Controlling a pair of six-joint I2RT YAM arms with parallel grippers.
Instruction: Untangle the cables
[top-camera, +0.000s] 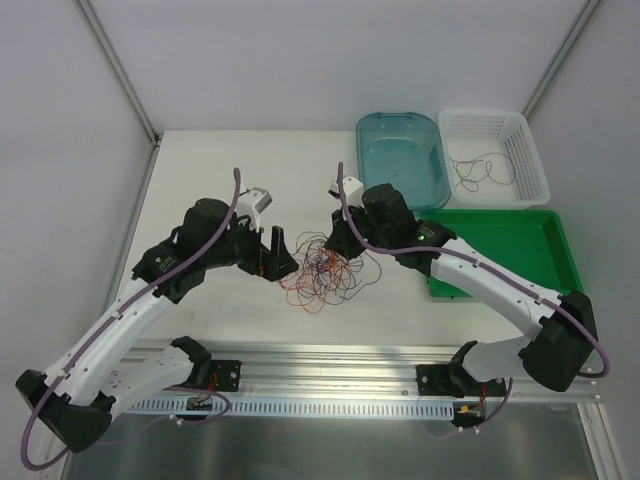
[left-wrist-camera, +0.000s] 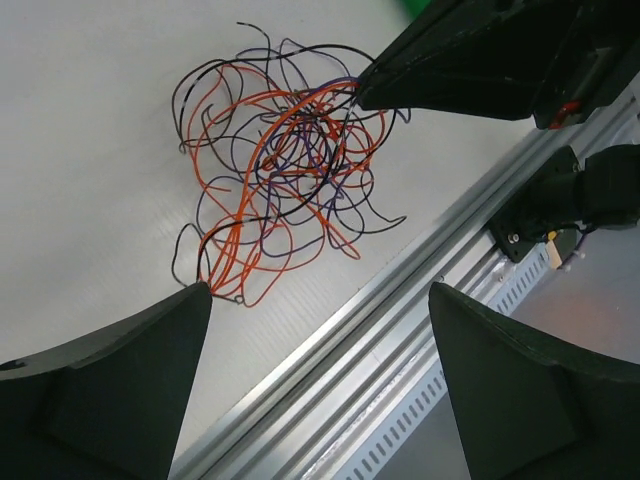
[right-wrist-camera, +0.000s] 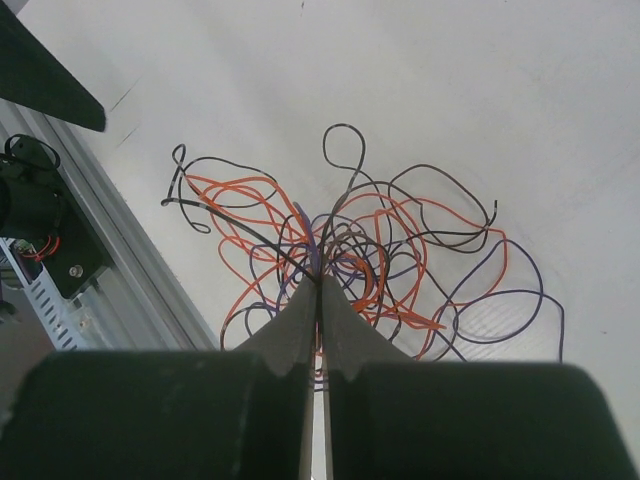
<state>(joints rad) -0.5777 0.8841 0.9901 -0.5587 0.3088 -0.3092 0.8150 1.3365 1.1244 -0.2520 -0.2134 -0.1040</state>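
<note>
Because the cables (top-camera: 320, 272) are hair-thin, light, flexible and springy, lying as one orange, black and purple knot on the bench (top-camera: 220, 170) between the two sets of jaws, expect a pulled strand to drag its neighbours, so grip a single outer loop, not the dense middle. The left gripper (left-wrist-camera: 320, 300) hovers at the knot's left edge, jaws wide and empty; the right gripper (right-wrist-camera: 318, 285) has its jaws pinched shut on a few strands. Further right, the teal tub (top-camera: 398, 118) shows no contents, the white basket (top-camera: 483, 114) holds a few loose dark strands (top-camera: 478, 172), the green tray (top-camera: 510, 255) none.
</note>
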